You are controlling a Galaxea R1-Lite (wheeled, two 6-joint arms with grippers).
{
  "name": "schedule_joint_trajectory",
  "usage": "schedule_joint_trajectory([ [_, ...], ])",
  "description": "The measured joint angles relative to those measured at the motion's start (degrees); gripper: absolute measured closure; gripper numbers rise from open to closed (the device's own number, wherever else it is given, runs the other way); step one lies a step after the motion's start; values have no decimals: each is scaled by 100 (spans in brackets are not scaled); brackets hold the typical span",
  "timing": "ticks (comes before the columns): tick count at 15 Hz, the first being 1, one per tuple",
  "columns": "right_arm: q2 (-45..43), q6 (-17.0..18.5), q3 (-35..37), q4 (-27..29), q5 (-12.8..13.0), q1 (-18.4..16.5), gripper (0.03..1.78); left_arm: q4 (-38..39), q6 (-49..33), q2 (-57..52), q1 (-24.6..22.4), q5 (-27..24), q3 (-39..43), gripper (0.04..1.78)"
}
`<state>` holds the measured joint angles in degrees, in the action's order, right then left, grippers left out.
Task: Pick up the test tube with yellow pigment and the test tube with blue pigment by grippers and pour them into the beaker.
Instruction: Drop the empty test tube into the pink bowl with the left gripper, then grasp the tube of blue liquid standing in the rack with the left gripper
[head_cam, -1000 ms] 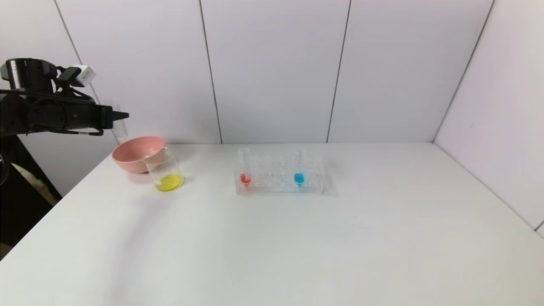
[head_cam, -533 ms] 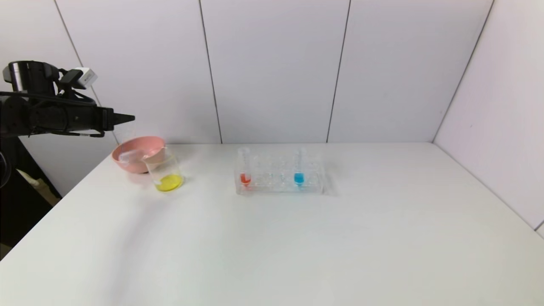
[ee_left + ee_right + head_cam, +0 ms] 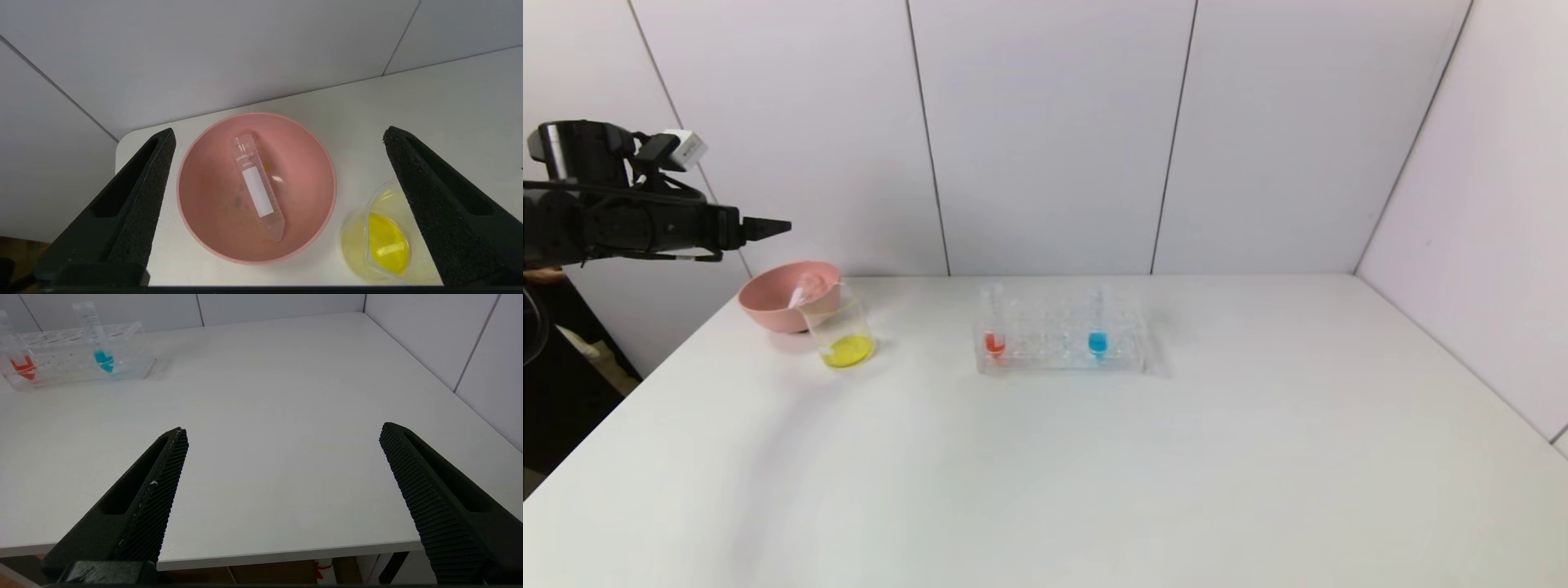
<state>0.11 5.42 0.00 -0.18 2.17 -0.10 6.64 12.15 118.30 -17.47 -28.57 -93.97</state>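
Note:
My left gripper [image 3: 778, 228] hangs open and empty above the pink bowl [image 3: 768, 309]; in the left wrist view [image 3: 279, 132] its jaws stand wide apart. A clear tube [image 3: 257, 185] with no liquid in it lies in the bowl, and it also shows in the head view [image 3: 800, 291]. No tube with yellow liquid shows. The beaker [image 3: 841, 328] beside the bowl holds yellow liquid [image 3: 388, 243]. The blue-pigment tube [image 3: 1098, 322] stands upright in the rack, also in the right wrist view [image 3: 98, 339]. My right gripper [image 3: 282, 430] is open and empty over the table's front edge, out of the head view.
The clear tube rack [image 3: 1058, 358] stands mid-table and also holds a red-orange tube [image 3: 993, 322]. Wall panels close the back and the right side. The table's left edge runs just beside the bowl.
My left gripper held the clear tube upright a second ago. It has let go, and the tube has dropped into the pink bowl. The gripper has edged to the right.

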Motion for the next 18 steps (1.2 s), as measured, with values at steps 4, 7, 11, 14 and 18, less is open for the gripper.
schedule_joint_trajectory([
  [4,0,-5,0,0,2,0,10,851,-133,11,0,22,-204,6],
  [7,0,0,0,-2,2,0,10,1091,-621,-149,6,247,-619,6],
  [11,0,-2,0,0,2,0,10,471,-1163,-652,33,623,-1201,6],
  [14,0,-2,0,0,0,0,10,-105,-1193,-1180,35,896,-1264,6],
  [18,0,0,0,0,2,0,10,-779,-1180,-2103,166,1303,-794,6],
])
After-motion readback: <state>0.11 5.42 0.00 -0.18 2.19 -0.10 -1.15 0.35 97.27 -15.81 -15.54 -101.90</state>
